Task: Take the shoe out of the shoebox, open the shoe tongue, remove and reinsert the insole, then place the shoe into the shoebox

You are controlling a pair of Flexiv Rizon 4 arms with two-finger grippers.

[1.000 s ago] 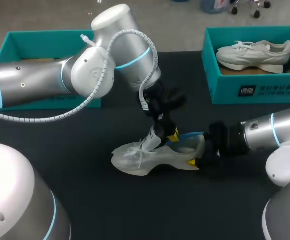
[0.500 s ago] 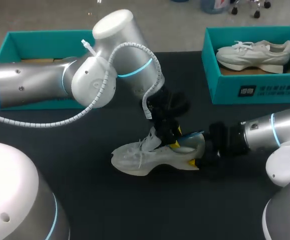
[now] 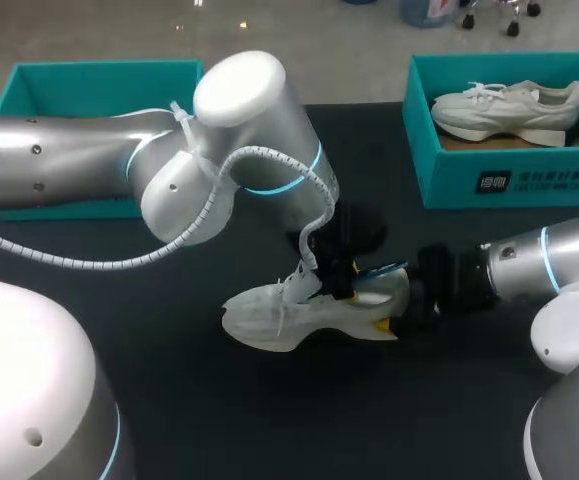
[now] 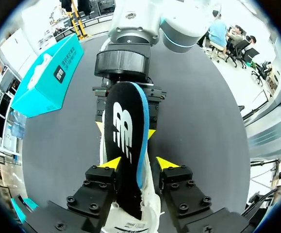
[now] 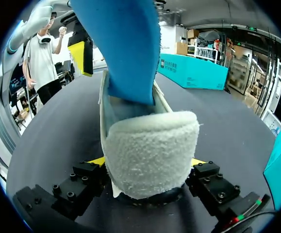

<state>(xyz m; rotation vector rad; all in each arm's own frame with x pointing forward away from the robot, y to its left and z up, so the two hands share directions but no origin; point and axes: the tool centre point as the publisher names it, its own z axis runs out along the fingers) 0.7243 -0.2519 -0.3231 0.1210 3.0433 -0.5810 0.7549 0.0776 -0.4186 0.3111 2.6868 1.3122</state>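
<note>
A white sneaker (image 3: 269, 315) lies on its sole at mid-table, toe to the left. My right gripper (image 3: 389, 322) is shut on its heel (image 5: 152, 150), one yellow tip on each side. The insole (image 4: 125, 141), black on top and blue underneath (image 5: 121, 48), slants down into the shoe's mouth with its rear end sticking up over the heel. My left gripper (image 4: 138, 163) hangs over the shoe's opening (image 3: 341, 285), open, its yellow tips standing either side of the insole. The tongue sticks up just left of the left gripper.
A teal shoebox (image 3: 509, 180) at the back right holds a second white sneaker (image 3: 509, 105). Another teal box (image 3: 89, 80) stands at the back left, behind my left arm. The dark table top (image 3: 269, 420) stretches in front of the shoe.
My left gripper has opened from shut and its arm has swung right and lower over the shoe. The insole now sits a little deeper. The right arm has kept still.
</note>
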